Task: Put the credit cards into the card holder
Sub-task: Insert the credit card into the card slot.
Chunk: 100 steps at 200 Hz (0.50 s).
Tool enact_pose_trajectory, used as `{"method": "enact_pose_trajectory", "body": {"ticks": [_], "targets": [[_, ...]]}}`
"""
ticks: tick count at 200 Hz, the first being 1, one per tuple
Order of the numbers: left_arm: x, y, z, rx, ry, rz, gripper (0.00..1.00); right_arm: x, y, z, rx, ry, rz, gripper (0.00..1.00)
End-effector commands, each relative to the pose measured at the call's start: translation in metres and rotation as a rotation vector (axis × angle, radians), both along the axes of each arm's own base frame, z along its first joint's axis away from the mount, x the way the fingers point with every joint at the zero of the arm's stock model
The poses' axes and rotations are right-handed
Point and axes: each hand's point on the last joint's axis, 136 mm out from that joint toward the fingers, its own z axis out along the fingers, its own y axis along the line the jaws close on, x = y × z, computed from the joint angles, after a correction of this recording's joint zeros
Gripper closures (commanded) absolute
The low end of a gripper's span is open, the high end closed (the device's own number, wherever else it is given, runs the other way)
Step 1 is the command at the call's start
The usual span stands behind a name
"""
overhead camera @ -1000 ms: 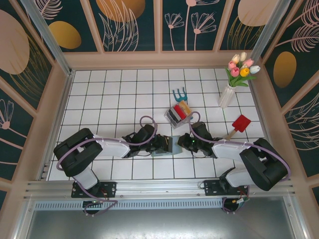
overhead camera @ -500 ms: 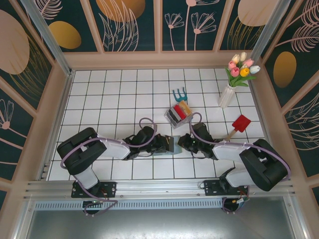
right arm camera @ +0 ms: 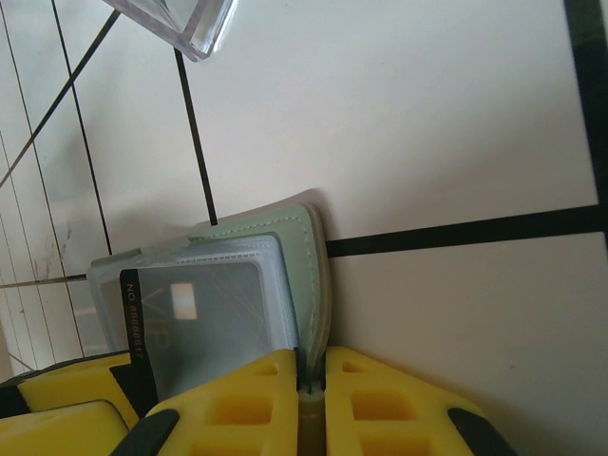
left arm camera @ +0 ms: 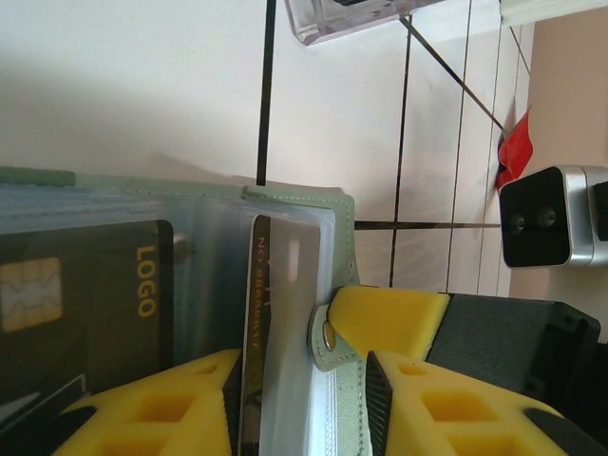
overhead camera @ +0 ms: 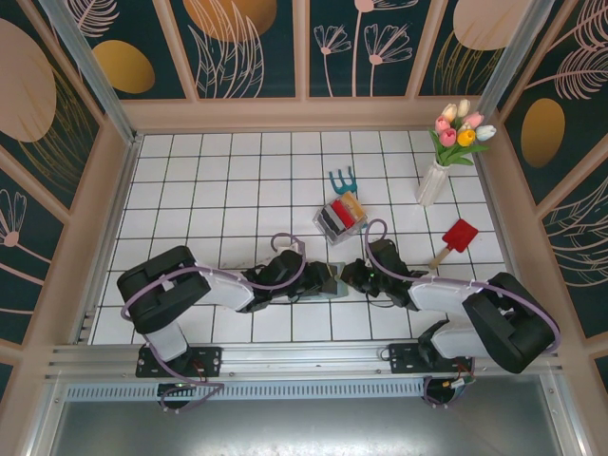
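Card holder (overhead camera: 329, 283) lying open on the tiled table (overhead camera: 209, 190), gripped from one side. Left gripper (left arm camera: 302, 361) is open over its clear sleeves and cover; right gripper (right arm camera: 309, 361) pinches its green edge. Black card (left arm camera: 85, 304) marked LOGO sits in a sleeve. Clear card rack (overhead camera: 340, 216) stands nearby.

You see a sage-green card holder (left arm camera: 296, 201) with clear sleeves, a black card (left arm camera: 95, 313) lettered in gold, yellow jaws, and a white bench (overhead camera: 228, 171) gridded with black lines.
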Motion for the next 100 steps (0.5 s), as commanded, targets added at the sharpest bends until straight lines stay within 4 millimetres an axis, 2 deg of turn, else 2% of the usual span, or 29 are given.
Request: {"method": "enact_pose_trajectory", "body": {"ticks": [1, 42, 66, 93, 95, 100], "targets": [[-0.001, 0.012, -0.006, 0.105, -0.003, 0.010, 0.58, -0.033, -0.021, -0.032, -0.122, 0.128, 0.033, 0.88], [0.000, 0.025, -0.005, 0.179, -0.025, 0.018, 0.58, -0.032, -0.019, -0.032, -0.119, 0.125, 0.038, 0.88], [-0.002, 0.016, -0.006, 0.169, -0.020, -0.023, 0.58, -0.032, -0.018, -0.032, -0.114, 0.124, 0.041, 0.88], [-0.007, -0.006, -0.002, 0.139, -0.018, -0.097, 0.57, -0.032, -0.014, -0.032, -0.099, 0.129, 0.050, 0.87], [-0.007, -0.006, -0.009, 0.155, -0.009, -0.102, 0.57, -0.032, -0.014, -0.032, -0.099, 0.130, 0.051, 0.87], [-0.009, -0.008, -0.012, 0.166, -0.005, -0.112, 0.57, -0.033, -0.014, -0.032, -0.099, 0.132, 0.055, 0.87]]}}
